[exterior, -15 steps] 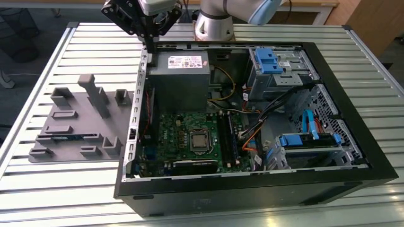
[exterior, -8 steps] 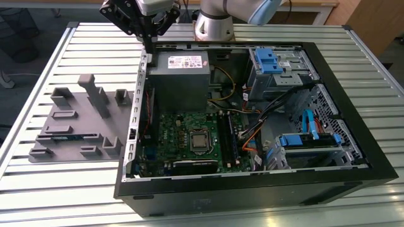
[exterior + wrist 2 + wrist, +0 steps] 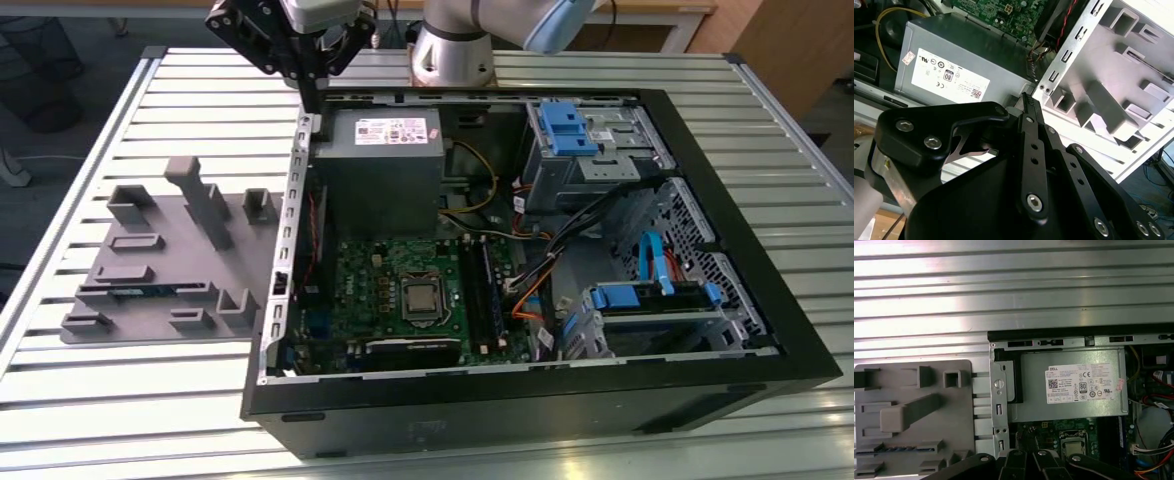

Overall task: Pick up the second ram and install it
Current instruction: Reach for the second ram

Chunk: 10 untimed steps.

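While the arm is hanging over the far rim of the computer case (image 3: 534, 390), you are seeing the gripper (image 3: 310, 100) with its fingers lying tip against tip and gripping nothing; the second wrist view is showing the same closed point (image 3: 1026, 98).

The tips are sitting just above the metal side wall (image 3: 286, 250) of the case, at its far corner on the exterior view's left, just beside the grey power supply (image 3: 380, 160). That corner is leaving little room: wall edge on one side, supply housing on the other.

The second ram (image 3: 140, 291) is standing on its long edge in a long groove of the grey holder tray (image 3: 167, 262), towards the tray's near edge and well apart from the gripper. In the first wrist view you are seeing it as a thin blue-green strip (image 3: 896, 448) in the tray (image 3: 929, 432). Low blocks are flanking the groove, and a tall post (image 3: 200, 200) is standing between it and the gripper. The tray is sitting just beside the case wall, with a narrow strip of slatted table (image 3: 134, 400) showing between them.

Inside the case, the long black slot strips (image 3: 473, 290) are running along the green motherboard (image 3: 380, 295), with the processor socket (image 3: 419, 298) on one side and loose cables (image 3: 534, 270) crowding the other.
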Each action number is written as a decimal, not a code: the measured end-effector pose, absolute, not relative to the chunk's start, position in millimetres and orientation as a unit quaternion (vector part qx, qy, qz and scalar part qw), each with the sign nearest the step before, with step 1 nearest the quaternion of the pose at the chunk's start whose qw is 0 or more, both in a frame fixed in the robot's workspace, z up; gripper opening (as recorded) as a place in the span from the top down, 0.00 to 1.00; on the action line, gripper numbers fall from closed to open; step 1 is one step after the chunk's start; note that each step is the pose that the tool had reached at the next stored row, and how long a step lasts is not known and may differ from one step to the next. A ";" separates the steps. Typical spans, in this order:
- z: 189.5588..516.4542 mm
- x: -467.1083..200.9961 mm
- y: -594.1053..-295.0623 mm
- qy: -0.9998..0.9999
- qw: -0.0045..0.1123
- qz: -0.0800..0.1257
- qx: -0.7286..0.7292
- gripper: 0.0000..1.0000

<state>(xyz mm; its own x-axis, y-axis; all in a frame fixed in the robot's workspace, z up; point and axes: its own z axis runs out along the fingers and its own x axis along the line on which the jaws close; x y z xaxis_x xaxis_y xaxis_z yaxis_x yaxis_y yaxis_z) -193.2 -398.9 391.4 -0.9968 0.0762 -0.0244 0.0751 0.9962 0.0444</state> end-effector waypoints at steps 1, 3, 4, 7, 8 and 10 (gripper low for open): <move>391.4 -193.6 -398.9 0.999 0.013 0.022 0.038 0.89; 391.4 -194.4 -398.9 0.999 0.013 0.022 0.038 0.89; 391.4 -194.8 -398.9 0.999 0.013 0.022 0.038 0.89; 391.3 -195.8 -398.9 0.999 0.013 0.022 0.038 0.89; 391.3 -196.2 -398.9 0.999 0.013 0.022 0.038 0.89; 391.2 -196.8 -398.9 0.999 0.013 0.022 0.038 0.89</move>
